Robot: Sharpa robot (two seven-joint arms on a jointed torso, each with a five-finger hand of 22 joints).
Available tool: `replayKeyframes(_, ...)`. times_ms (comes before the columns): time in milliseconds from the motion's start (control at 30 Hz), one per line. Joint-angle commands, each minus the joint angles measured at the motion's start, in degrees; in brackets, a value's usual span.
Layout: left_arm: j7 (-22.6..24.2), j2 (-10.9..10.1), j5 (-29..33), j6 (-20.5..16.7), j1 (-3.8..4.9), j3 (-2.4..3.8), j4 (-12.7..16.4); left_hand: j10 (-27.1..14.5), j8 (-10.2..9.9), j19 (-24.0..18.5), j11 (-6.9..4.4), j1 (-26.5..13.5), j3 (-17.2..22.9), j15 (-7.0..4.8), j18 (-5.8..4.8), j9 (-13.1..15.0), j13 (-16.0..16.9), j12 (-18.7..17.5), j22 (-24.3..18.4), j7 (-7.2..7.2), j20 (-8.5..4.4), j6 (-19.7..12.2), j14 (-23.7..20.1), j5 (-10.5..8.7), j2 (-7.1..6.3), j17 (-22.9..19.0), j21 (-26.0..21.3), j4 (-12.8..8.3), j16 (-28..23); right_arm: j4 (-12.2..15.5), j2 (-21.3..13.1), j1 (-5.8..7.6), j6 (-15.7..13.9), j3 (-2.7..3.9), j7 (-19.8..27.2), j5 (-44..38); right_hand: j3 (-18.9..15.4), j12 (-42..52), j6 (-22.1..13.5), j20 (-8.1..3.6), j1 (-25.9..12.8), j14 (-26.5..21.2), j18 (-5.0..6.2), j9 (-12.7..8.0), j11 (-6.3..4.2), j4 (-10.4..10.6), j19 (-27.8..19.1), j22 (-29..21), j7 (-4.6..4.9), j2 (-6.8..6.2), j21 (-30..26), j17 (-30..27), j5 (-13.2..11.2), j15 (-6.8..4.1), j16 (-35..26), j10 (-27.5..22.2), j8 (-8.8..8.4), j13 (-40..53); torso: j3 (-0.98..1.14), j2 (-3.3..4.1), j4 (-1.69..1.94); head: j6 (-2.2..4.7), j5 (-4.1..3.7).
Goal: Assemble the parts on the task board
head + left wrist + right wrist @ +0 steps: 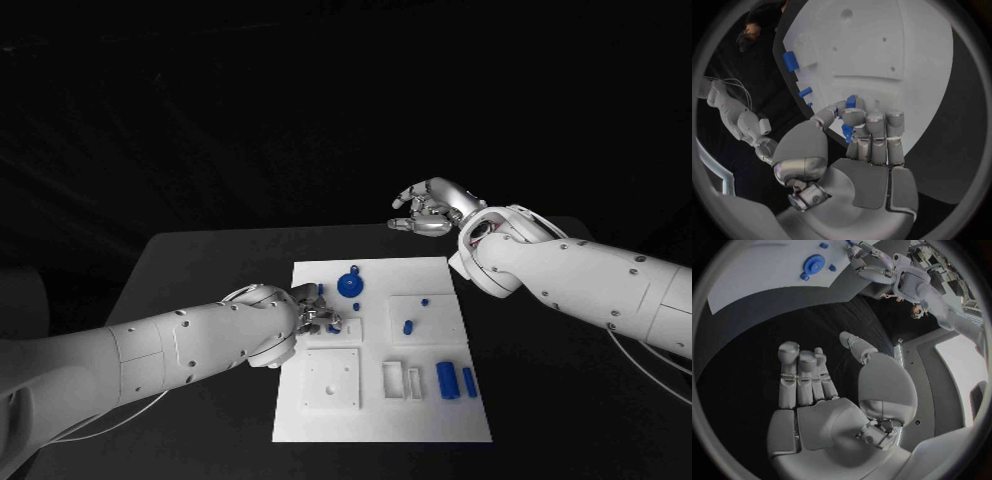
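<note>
The left hand (315, 318) pinches a small blue part (851, 102) over the task board's (447, 410) left middle; it should lower squarely. The right hand (428, 208) hovers beyond the far edge, fingers curled, empty.

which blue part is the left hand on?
The small blue part pinched in the left hand, over the task board; the round blue part lies free.

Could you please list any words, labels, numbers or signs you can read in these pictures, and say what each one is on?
None: no readable text in any view.
The white task board is plain, with no print to be seen.
The blue parts carry no markings.
The left hand, which holds a blue piece, and the right hand show no label or brand.
</note>
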Motion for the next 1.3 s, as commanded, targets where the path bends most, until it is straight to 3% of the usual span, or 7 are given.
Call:
replayKeyframes(33,-0.1,0.0,-0.1,0.6,-0.06,0.02,-0.1,-1.4,0.1,0.3,-1.47,0.2,0.5,-3.18,0.91,1.6,0.1,0.3,0.1,-5.95,-7.56,9.1,1.2,-0.23,0.78,-0.1,0.2,0.0,0.2,0.0,0.0,0.01,0.5,0.03,0.2,0.0,-0.3,0.2,-0.8,-0.06,0.5,-0.1,5.78,0.1,-0.04,0.2,0.4,0.3,1.28,0.06,-0.3,-0.1,0.3,-0.17,-0.2,-0.3,0.34,-0.1,-0.02,0.01,0.0,0.02,0.0)
replayKeyframes(633,-0.4,-0.1,0.1,1.7,-0.1,0.02,0.0,-1.5,0.0,0.2,-1.45,0.2,0.5,-3.15,0.91,1.5,0.0,0.5,0.1,-5.92,-7.57,9.1,1.1,-0.65,1.15,-0.2,0.3,0.0,0.3,0.0,0.1,0.0,0.6,0.03,0.1,0.0,-0.3,0.3,-0.8,-0.06,0.5,-0.1,5.78,0.1,-0.03,0.2,0.4,0.3,1.28,0.1,-0.3,-0.1,0.4,-0.17,-0.2,-0.4,0.35,-0.1,-0.06,0.02,0.0,-0.28,0.04)
replayKeyframes(1033,0.0,0.0,0.9,2.3,-0.1,0.02,0.1,-1.6,0.0,0.0,-1.48,-0.8,0.1,-3.01,0.81,1.6,0.1,1.1,0.3,-6.0,-7.49,9.7,1.0,-1.15,1.64,-0.4,0.3,0.7,0.8,-0.2,0.3,0.0,0.7,0.03,0.1,0.0,-0.3,0.3,-0.8,-0.06,0.5,-0.1,5.78,0.1,-0.03,0.3,0.4,0.3,1.28,0.13,-0.3,-0.1,0.6,-0.17,-0.2,-0.4,0.36,-0.2,0.04,0.02,-0.03,-0.39,0.17)
replayKeyframes(1167,0.1,0.0,0.9,2.2,-0.1,0.02,0.0,-1.8,-0.1,-0.1,-1.55,-1.2,0.0,-2.94,0.87,1.6,0.2,1.5,0.3,-6.08,-7.54,9.9,0.8,-4.09,1.82,-0.5,0.4,1.2,1.2,-0.2,0.3,0.0,0.7,0.03,0.1,0.0,-0.3,0.4,-0.8,-0.06,0.5,-0.1,5.78,0.1,-0.03,0.3,0.4,0.3,1.28,0.14,-0.3,-0.1,0.7,-0.17,-0.2,-0.4,0.36,-0.2,0.06,0.02,-0.02,-0.38,0.17)
replayKeyframes(1300,0.2,0.1,1.0,2.0,-0.1,0.02,-0.1,-1.9,-0.1,-0.1,-1.57,-1.4,0.0,-2.94,0.88,1.6,0.2,1.7,0.4,-6.1,-7.54,10.0,0.8,-5.16,2.13,-0.7,0.4,1.6,1.4,-0.3,0.4,0.0,0.8,0.03,0.1,0.0,-0.4,0.4,-0.8,-0.06,0.5,-0.1,5.78,0.1,-0.03,0.3,0.4,0.3,1.28,0.16,-0.3,-0.1,0.9,-0.17,-0.2,-0.4,0.37,-0.3,0.07,0.03,-0.01,-0.34,0.21)
